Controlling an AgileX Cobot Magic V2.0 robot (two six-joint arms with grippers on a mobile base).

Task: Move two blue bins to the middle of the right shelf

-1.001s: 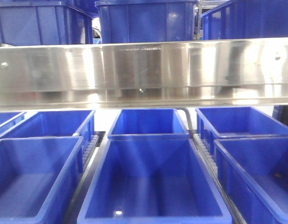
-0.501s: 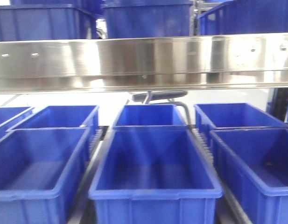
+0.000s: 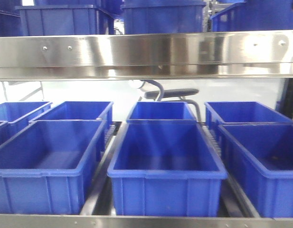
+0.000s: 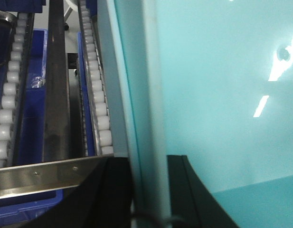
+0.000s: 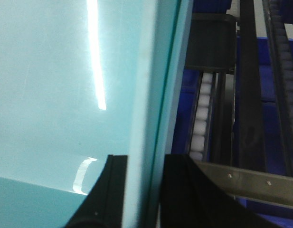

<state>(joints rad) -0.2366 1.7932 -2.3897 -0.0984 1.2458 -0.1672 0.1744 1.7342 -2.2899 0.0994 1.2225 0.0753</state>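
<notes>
Both wrist views show one bin, pale teal in this light. My left gripper (image 4: 148, 164) is shut on the bin (image 4: 217, 95) with its side wall between the black fingers (image 4: 106, 190). On the opposite wall of the same bin (image 5: 51, 85), my right gripper (image 5: 144, 161) is shut too. White rollers (image 4: 96, 102) and a steel front rail (image 4: 37, 173) run beside the held wall. Neither gripper shows in the front view. That view has several blue bins on a shelf level, with one bin (image 3: 166, 156) in the middle.
A wide steel beam (image 3: 146, 54) crosses the front view, with more blue bins (image 3: 163, 16) above it. Other bins sit left (image 3: 46, 156) and right (image 3: 262, 159) of the middle one. A steel rail (image 3: 146, 221) edges the bottom. A dark chair (image 3: 172, 92) stands behind.
The front view has drawn back: the bins look smaller and farther, the bottom steel rail and the chair behind have come into sight. The beam sits higher in the frame.
</notes>
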